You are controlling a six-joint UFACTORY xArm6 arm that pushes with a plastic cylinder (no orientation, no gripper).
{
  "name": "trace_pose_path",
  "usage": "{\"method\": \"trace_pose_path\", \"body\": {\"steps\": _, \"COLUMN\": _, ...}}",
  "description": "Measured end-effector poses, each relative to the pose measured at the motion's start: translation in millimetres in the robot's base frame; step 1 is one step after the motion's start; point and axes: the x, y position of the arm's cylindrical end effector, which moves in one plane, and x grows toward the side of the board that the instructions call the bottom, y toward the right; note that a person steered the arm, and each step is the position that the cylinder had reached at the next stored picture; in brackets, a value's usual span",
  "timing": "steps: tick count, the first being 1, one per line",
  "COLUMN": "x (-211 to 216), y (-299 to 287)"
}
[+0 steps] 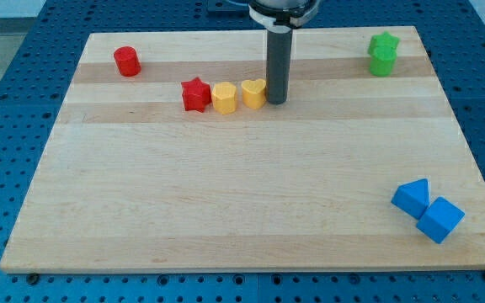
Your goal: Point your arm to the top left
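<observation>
My tip [277, 102] rests on the wooden board [226, 194] near the view's top centre, touching the right side of a yellow heart block [253, 93]. Left of the heart sit a yellow hexagon block [223, 97] and a red star block [195, 93], all three in a tight row. A red cylinder block [127, 61] stands alone near the view's top left corner, well left of my tip.
Two green blocks [383, 54] sit together at the view's top right. A blue triangle block [412, 198] and a blue cube block [440, 220] lie side by side at the view's bottom right. Blue perforated table surrounds the board.
</observation>
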Motion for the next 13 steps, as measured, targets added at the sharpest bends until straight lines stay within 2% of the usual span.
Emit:
{"method": "trace_pose_path", "body": {"steps": 1, "x": -20, "y": 21}}
{"method": "trace_pose_path", "body": {"steps": 2, "x": -104, "y": 37}}
{"method": "trace_pose_path", "body": {"steps": 3, "x": -165, "y": -14}}
{"method": "trace_pose_path", "body": {"steps": 5, "x": -171, "y": -110}}
{"method": "trace_pose_path", "body": {"steps": 8, "x": -171, "y": -318}}
{"method": "trace_pose_path", "body": {"steps": 9, "x": -152, "y": -339}}
{"method": "trace_pose_path", "body": {"steps": 12, "x": -124, "y": -322}}
{"method": "trace_pose_path", "body": {"steps": 13, "x": -84, "y": -301}}
